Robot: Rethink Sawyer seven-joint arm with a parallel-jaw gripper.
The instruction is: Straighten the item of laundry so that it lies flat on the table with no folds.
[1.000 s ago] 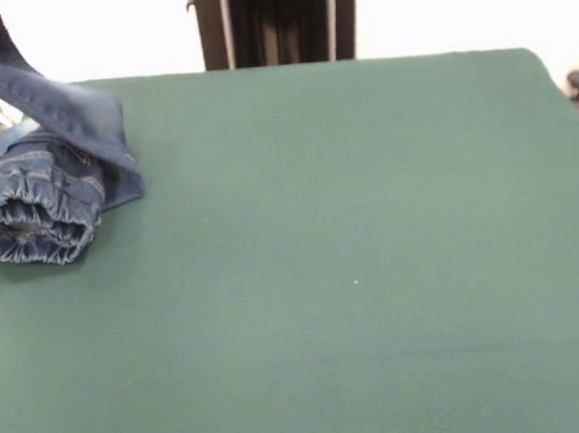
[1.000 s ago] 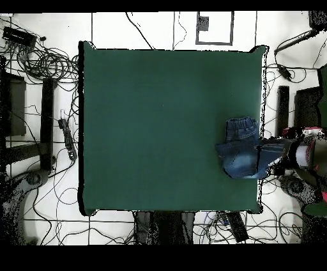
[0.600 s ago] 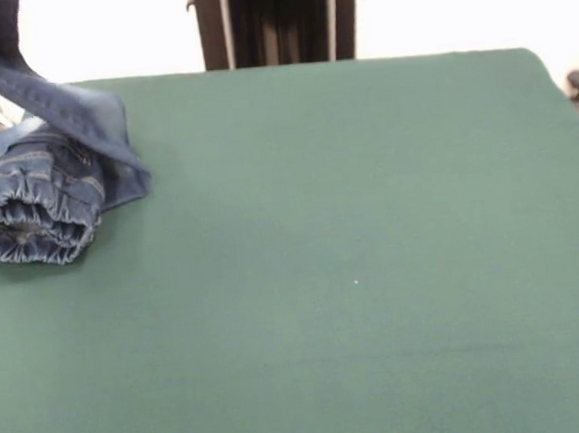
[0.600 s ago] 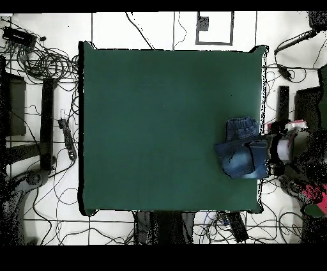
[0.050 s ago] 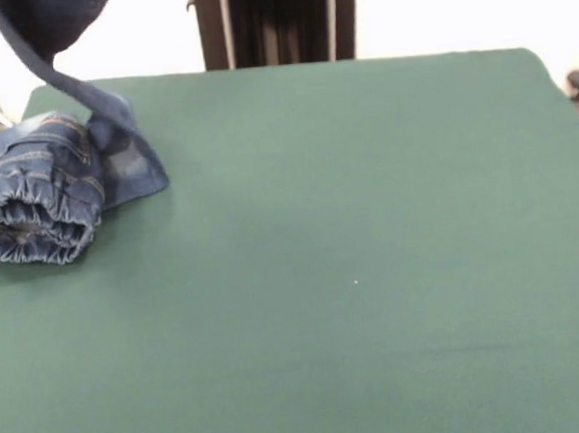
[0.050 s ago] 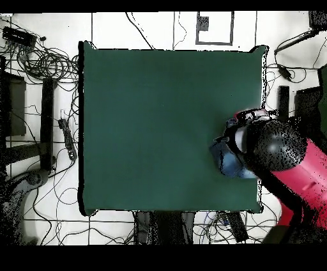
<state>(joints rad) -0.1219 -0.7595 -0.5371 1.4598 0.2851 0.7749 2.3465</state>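
Overhead view: the table (image 6: 159,128) fills the middle, a big rectangle of plain dark green cloth with rounded corners, bare over nearly all of its top. Around it the pale floor (image 6: 147,29) is strewn with black cables (image 6: 45,61).

The red and black arm (image 6: 300,172) comes in from the lower right of this view and reaches over the table's right edge, its rounded dark wrist covering most of what lies beneath it. The gripper itself is hidden under that wrist, but it is closed on the jeans, holding part of them up above the table.

The jeans (image 6: 228,163) show here only as a small blue patch poking out from under the arm, on the table just inside its right edge and below the middle of that edge.

From the front view the table (image 5: 354,272) again takes up almost the whole picture, and the jeans (image 5: 42,191) sit in a bunched heap at its left edge, toward the far corner. They are far from flat: a gathered, hemmed part (image 5: 29,222) lies rolled toward the camera with pale stitching showing, and a flap spreads on the green cloth beside it. One strip of denim (image 5: 50,35) rises off the heap and runs up out of the top of the picture, clear of the table.
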